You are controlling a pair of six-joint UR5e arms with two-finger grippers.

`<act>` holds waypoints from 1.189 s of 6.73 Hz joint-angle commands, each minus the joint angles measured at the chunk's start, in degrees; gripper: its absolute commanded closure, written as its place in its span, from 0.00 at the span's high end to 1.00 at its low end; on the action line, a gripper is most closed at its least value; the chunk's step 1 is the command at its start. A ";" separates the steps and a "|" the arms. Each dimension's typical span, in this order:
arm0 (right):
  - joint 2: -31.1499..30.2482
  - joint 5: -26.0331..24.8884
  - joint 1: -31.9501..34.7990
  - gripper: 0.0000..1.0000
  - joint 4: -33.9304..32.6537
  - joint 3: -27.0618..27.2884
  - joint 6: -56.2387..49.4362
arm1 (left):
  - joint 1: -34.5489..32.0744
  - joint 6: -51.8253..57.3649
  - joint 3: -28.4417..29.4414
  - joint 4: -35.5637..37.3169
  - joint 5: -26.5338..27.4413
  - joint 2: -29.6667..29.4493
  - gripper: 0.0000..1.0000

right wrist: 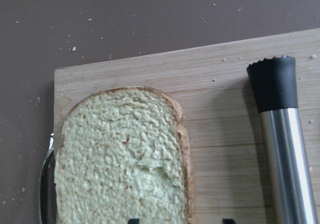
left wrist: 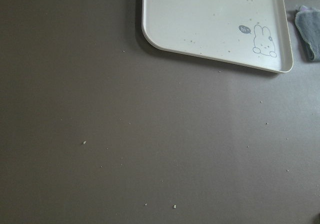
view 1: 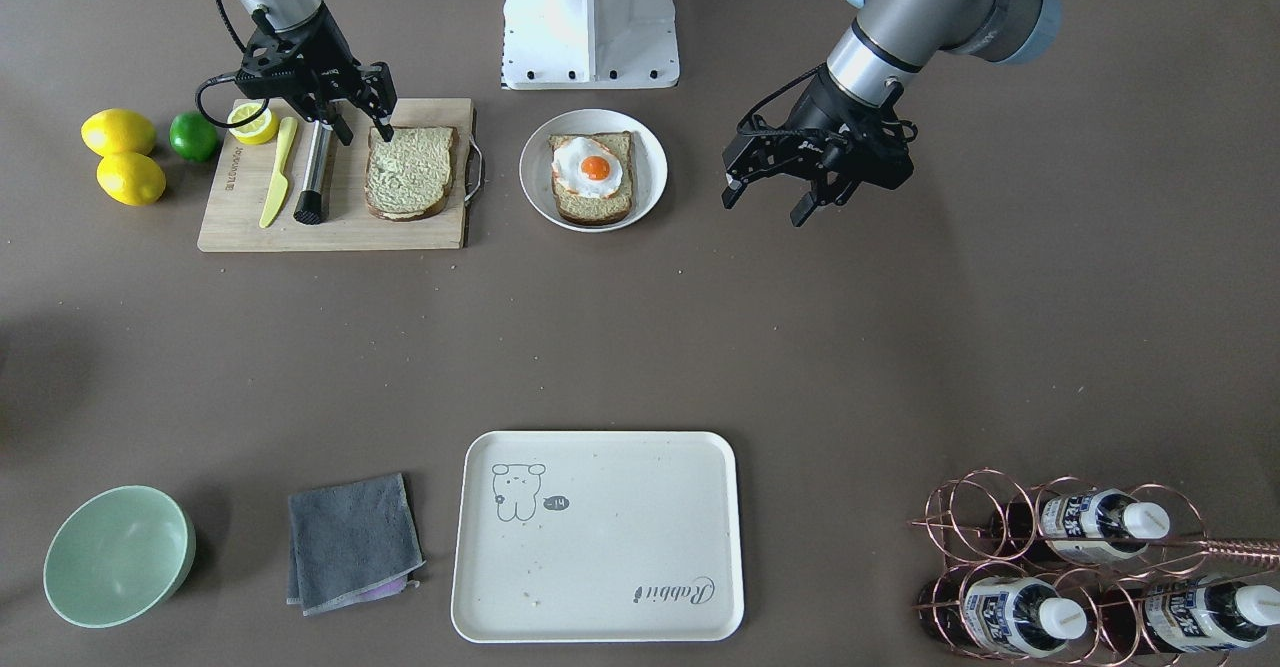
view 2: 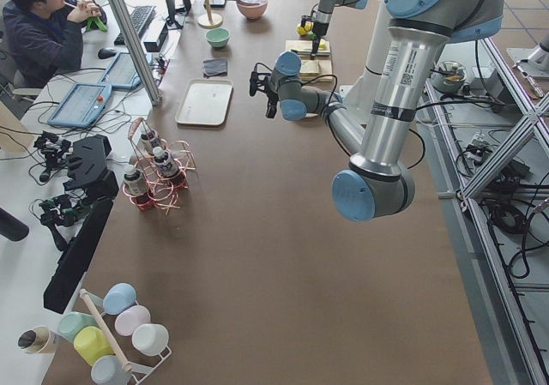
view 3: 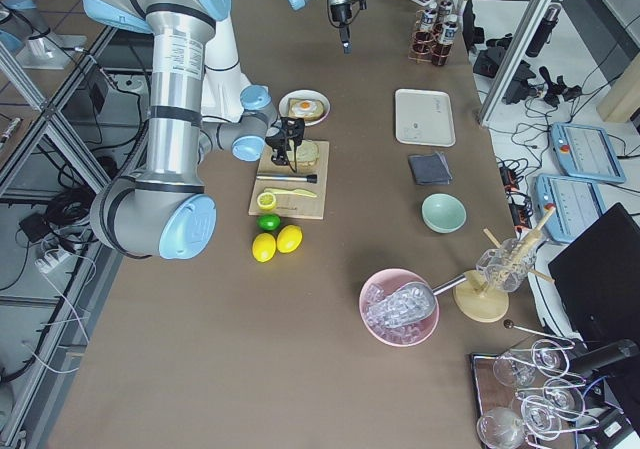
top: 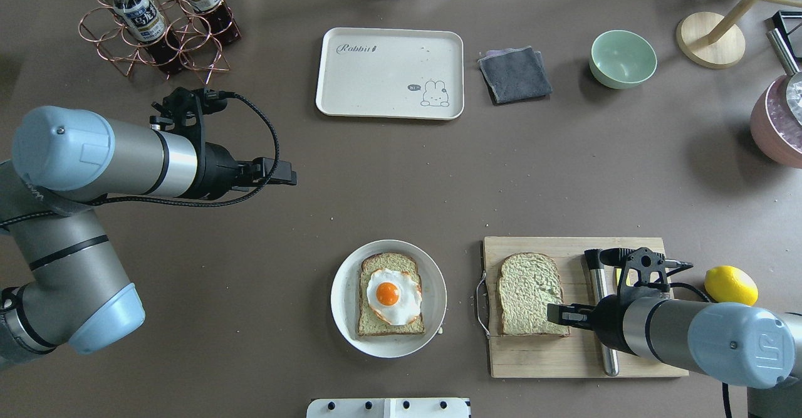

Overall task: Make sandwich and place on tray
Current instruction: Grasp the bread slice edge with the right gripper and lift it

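Front-facing: right gripper (view 1: 362, 129) low over bare bread slice (view 1: 408, 173) on cutting board (view 1: 240, 227), jaws parted, one tip at the slice's corner nearest the robot. Second slice (view 1: 590, 209) under fried egg (view 1: 592, 167) on white plate (view 1: 650, 147). Beside the plate, left gripper (view 1: 765, 209), spread wide, holding nothing. Well apart, by the operators' edge: tray (view 1: 600, 547).

Overhead: right tips over that slice's corner.

Right wrist: crust edge between the two tips, muddler (right wrist: 280, 149) alongside.

Left wrist: only tray corner, cloth edge and table (left wrist: 150, 159).
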 commanded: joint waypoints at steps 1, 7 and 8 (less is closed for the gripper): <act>-0.16 -2.37 -1.62 0.63 4.72 -3.23 -0.08 | 0.10 0.00 -0.07 -0.06 0.00 0.01 0.97; 0.10 -3.44 -2.42 0.00 4.74 -1.40 0.45 | 0.01 0.18 -0.42 -0.06 0.00 0.01 0.97; -0.25 -2.74 -1.73 0.00 4.65 0.96 0.36 | 0.01 0.18 -0.42 -0.06 0.00 -0.08 0.97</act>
